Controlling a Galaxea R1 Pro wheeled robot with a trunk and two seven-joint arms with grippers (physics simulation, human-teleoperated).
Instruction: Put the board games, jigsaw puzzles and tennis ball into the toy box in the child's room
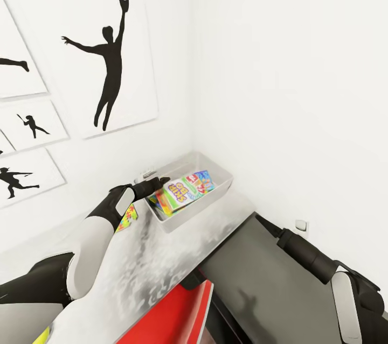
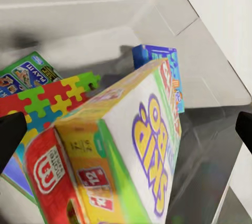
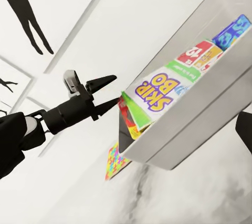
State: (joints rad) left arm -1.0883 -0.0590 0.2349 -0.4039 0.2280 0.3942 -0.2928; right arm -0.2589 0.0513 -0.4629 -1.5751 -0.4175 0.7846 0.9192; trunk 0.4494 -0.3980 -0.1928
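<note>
From my head camera, my left arm reaches forward over the glossy worktop (image 1: 161,258) toward the corner of the white-walled room. My left gripper (image 1: 157,184) sits at the near-left rim of the grey toy box (image 1: 215,169), fingers spread and nothing between them. Inside the box the SKIP-BO board game (image 1: 180,193) lies tilted, its near end propped up, with more bright print under and beside it. One jigsaw puzzle (image 1: 127,218) lies flat on the worktop just under my left wrist, outside the box. Black silhouette posters (image 1: 110,64) hang on the wall to the left. A red chair (image 1: 178,311) shows at the lower edge, beside the dark side unit (image 1: 258,285). My right arm lies low over that unit; I cannot tell how its gripper stands from here.

From my left wrist camera, I look straight down into the toy box. The SKIP-BO game (image 2: 142,145) leans over a second jigsaw puzzle (image 2: 50,103), a bluish board game (image 2: 160,58) and a green-edged one (image 2: 26,74). My two dark fingertips (image 2: 10,134) stand far apart at the picture's edges, touching nothing.

From my right wrist camera, I see the left gripper (image 3: 107,93) from the side, released, its two fingers parted in a V just short of the box's end wall (image 3: 173,145). One dark fingertip (image 3: 244,129) of my right gripper shows at the edge; its state I cannot tell.
</note>
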